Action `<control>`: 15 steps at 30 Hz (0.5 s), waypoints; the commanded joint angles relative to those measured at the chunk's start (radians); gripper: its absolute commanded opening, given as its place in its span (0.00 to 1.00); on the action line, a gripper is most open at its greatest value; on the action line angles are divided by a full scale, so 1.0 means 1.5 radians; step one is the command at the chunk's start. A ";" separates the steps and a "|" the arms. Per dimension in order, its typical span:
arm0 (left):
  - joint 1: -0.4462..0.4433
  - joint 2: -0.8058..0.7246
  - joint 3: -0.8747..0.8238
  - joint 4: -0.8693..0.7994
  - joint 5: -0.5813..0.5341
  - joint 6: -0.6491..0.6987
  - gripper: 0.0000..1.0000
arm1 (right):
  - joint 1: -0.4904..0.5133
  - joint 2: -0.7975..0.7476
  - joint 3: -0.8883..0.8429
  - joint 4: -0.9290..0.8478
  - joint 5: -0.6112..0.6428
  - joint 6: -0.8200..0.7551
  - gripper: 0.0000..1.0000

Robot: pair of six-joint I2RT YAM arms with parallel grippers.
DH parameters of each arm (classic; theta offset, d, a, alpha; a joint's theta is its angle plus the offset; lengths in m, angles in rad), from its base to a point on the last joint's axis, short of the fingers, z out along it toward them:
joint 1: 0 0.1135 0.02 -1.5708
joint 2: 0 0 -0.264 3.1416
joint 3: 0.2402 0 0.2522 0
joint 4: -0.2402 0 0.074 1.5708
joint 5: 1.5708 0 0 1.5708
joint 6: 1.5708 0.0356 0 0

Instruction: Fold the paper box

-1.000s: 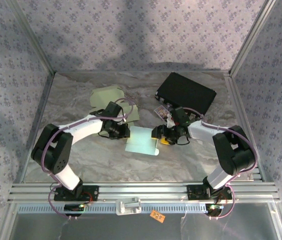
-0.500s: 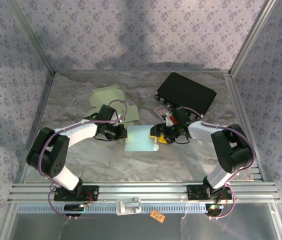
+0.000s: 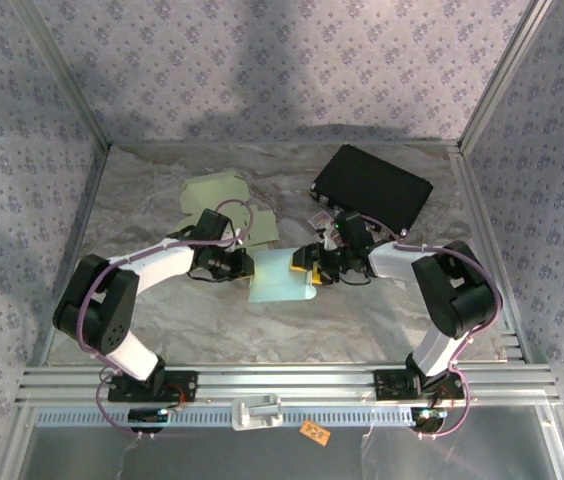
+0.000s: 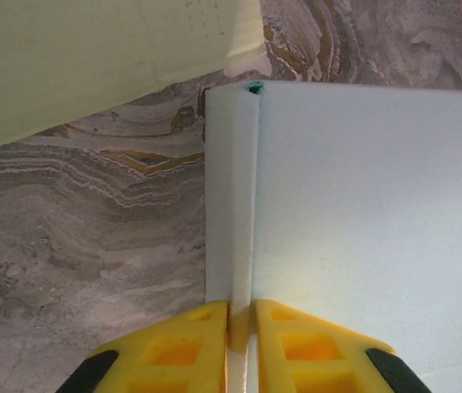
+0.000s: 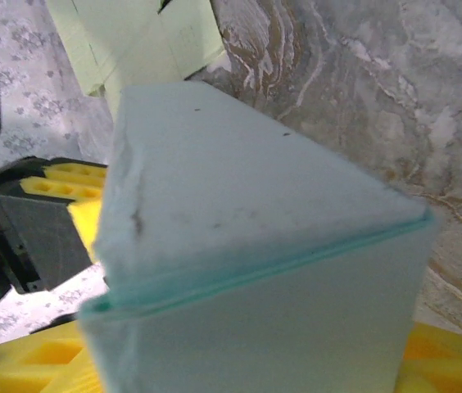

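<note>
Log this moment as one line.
left gripper: shut on edge flap of paper box | right gripper: open, astride opposite side, contact unclear

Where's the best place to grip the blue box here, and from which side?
On the box, the raised left flap, from the left, jaws across its thickness: it stands up as a thin wall, while the main panel lies flat. The left gripper pinches it so.

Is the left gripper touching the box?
Touching. In the left wrist view the left gripper pinches a fold of the box, no gap either side.
</note>
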 commanded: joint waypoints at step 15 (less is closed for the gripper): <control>0.034 -0.155 0.000 0.005 -0.070 -0.090 0.48 | -0.032 0.004 0.034 0.016 -0.029 0.217 0.47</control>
